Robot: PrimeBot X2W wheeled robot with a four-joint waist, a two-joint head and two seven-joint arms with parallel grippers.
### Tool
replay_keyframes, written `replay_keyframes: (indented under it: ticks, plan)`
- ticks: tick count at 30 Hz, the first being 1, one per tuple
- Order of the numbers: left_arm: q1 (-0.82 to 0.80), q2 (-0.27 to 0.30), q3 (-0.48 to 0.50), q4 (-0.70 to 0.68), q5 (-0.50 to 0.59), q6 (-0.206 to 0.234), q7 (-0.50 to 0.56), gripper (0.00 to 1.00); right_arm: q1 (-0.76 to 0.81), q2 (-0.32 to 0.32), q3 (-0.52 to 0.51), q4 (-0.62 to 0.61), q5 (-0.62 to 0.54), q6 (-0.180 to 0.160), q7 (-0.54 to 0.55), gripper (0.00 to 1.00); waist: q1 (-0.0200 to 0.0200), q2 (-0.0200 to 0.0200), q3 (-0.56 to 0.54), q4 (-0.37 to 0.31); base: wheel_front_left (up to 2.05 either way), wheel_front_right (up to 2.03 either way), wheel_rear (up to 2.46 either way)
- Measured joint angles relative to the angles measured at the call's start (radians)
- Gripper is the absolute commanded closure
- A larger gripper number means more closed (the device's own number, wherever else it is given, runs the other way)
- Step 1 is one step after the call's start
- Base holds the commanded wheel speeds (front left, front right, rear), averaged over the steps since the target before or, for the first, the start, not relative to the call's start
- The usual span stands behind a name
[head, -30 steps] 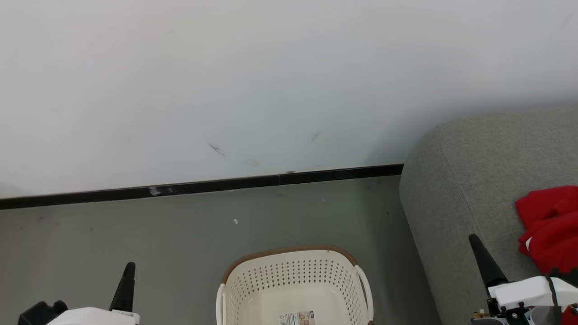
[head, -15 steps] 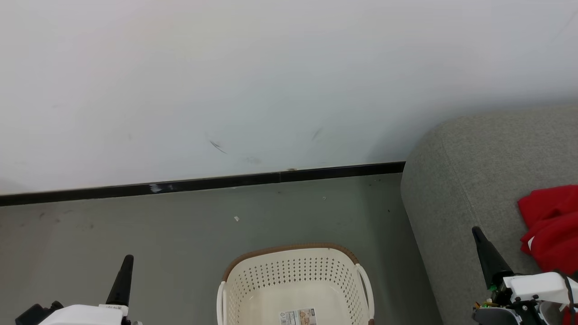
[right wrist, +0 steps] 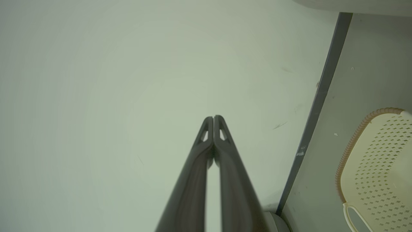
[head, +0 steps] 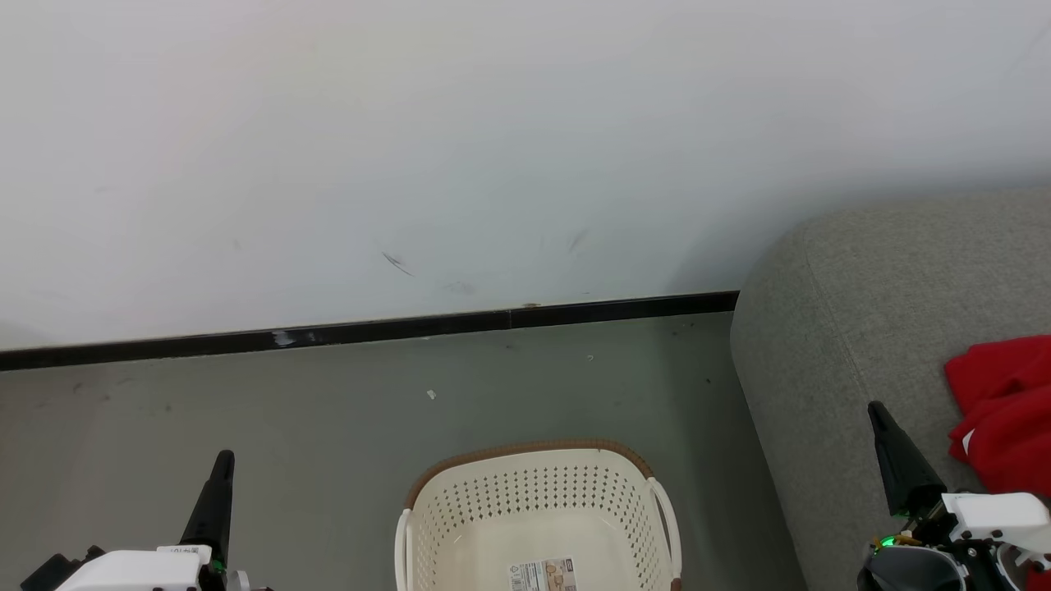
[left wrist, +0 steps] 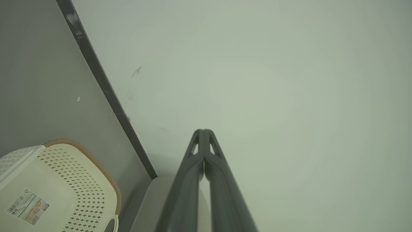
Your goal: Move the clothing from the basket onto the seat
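Background: white wall (head: 493,123), black baseboard (head: 369,332), grey floor (head: 328,410).
Basket (head: 525,450): on floor, just left of seat (head: 837,328); visible part of bottom carries a barcode label (head: 540,576).
Clothing (head: 1006,419): red heap lying on seat, at head view's right edge.
Left end effector (head: 223,460): closed, fingers together, gripping nothing, over floor left of basket.
Right end effector (head: 877,410): closed, gripping nothing, over seat, near clothing, apart from it.

Bright red clothing (head: 998,419), a grey woven seat (head: 837,328), a cream-white basket (head: 534,492).
The basket carries rows of small diamond perforations and a brown woven-look rim; the floor (head: 312,410) is dull grey-green, the wall (head: 493,148) white, the skirting (head: 410,331) black.
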Motion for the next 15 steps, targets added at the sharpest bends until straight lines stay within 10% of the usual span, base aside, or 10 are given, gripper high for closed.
replay_keyframes:
  ticks: [15]
  plan:
    - [0.0,0.0,0.0,0.0,-0.001,0.0,0.0,1.0,0.0,0.0,0.0,0.0,0.0,0.0,0.0,1.0,-0.0001,0.0,0.0,0.0,0.0,0.0,0.0]
